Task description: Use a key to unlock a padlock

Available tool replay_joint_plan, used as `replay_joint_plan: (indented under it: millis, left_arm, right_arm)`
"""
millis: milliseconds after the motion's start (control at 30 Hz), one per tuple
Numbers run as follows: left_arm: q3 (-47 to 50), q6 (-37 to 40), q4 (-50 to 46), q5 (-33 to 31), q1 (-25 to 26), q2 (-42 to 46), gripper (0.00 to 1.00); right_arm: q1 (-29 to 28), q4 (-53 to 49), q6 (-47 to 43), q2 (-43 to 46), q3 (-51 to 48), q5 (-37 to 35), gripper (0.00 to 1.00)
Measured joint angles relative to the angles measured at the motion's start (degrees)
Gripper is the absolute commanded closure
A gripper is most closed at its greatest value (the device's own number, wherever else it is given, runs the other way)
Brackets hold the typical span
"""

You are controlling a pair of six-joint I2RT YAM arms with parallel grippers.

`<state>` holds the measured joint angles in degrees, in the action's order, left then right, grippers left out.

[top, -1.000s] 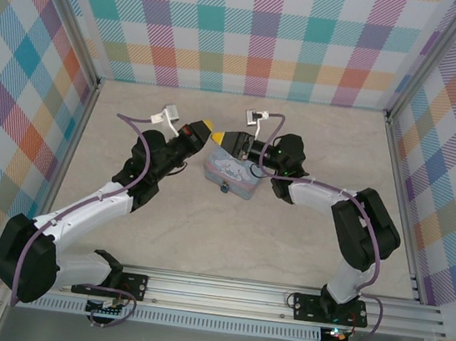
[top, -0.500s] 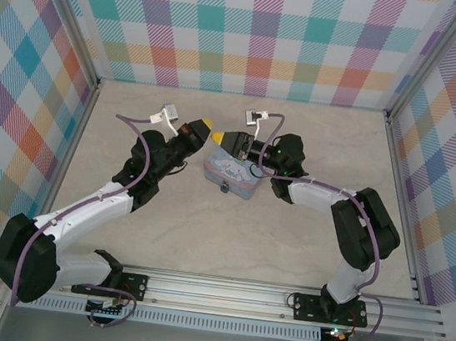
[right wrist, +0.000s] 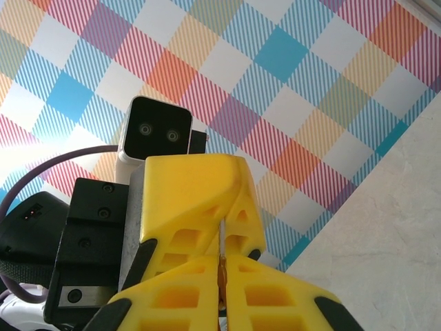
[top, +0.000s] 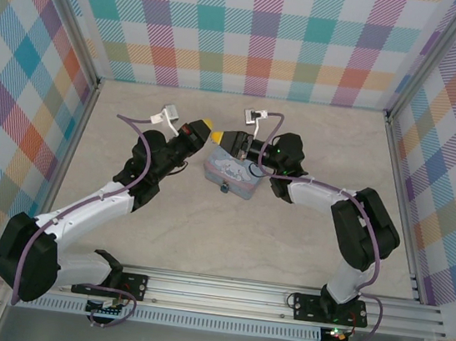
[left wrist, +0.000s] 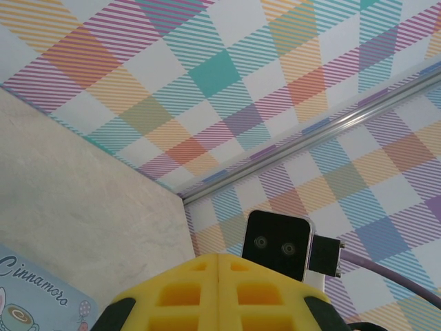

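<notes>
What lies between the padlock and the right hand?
In the top view, the pale blue tin lies between the padlock and the right hand.

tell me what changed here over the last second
The right tool has been closing its fingers and is now almost shut, tip to tip with the left tool by the far edge of the tin. A thin sliver shows at its seam; I cannot tell what it is. The tin and the padlock stayed put, and the left tool stayed shut in place.
</notes>
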<state>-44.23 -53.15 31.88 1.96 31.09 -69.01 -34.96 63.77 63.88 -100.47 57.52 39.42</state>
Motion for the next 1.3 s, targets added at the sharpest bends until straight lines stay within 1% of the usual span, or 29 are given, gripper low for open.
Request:
replay_joint_plan:
  millis: [133,400,433,500,533,667,733,900,967,1000,1067,1167,1300]
  left_arm:
    - [0.4,0.0,0.0,-0.4,0.0,0.0,1.00]
    - [0.8,0.8,-1.2,-1.2,0.0,0.7,1.00]
    - [0.9,1.2,-1.8,-1.2,0.0,1.1,0.96]
    - [1.0,2.1,-3.0,-1.5,0.0,2.1,0.76]
    - [1.0,2.5,-3.5,-1.9,0.0,2.8,0.69]
    - [1.0,5.0,-6.4,-3.3,0.0,6.6,0.50]
    - [1.0,6.9,-8.6,-3.7,0.0,9.0,0.39]
    - [1.2,13.0,-15.4,-3.3,-0.1,13.6,0.11]
    - [1.5,15.7,-18.4,-2.2,-0.1,14.1,0.06]
    - [1.7,17.0,-19.8,-1.5,-0.1,14.0,0.04]
    - [2.5,19.5,-22.6,0.2,-0.1,13.2,0.05]
    - [3.9,23.6,-26.5,1.9,0.4,10.3,0.11]
    - [5.7,29.2,-30.3,1.8,2.9,5.4,0.17]
  right_arm:
    - [0.0,-1.0,-0.2,0.0,0.0,0.0,0.93]
    - [0.0,-3.1,-2.1,0.3,0.0,0.0,0.99]
    - [0.0,-3.9,-2.7,0.6,0.0,0.0,0.99]
    - [0.0,-5.9,-4.0,1.5,0.0,0.1,0.99]
    - [0.0,-7.0,-4.8,2.3,-0.2,0.1,0.99]
    - [1.3,-12.7,-8.7,5.6,-1.6,0.0,0.99]
    - [2.2,-17.7,-12.0,7.6,-2.1,-0.1,0.99]
    - [4.0,-34.7,-22.8,12.2,-2.3,-3.0,0.98]
    - [5.0,-40.6,-26.4,13.1,-2.3,-4.5,0.98]
    - [5.4,-43.4,-28.1,13.2,-2.3,-5.2,0.98]
    - [6.6,-48.5,-30.7,13.3,-2.3,-6.5,0.98]
    - [8.6,-53.6,-33.1,13.2,-2.3,-8.0,0.98]
    - [10.2,-57.3,-35.1,13.2,-2.4,-10.2,0.98]
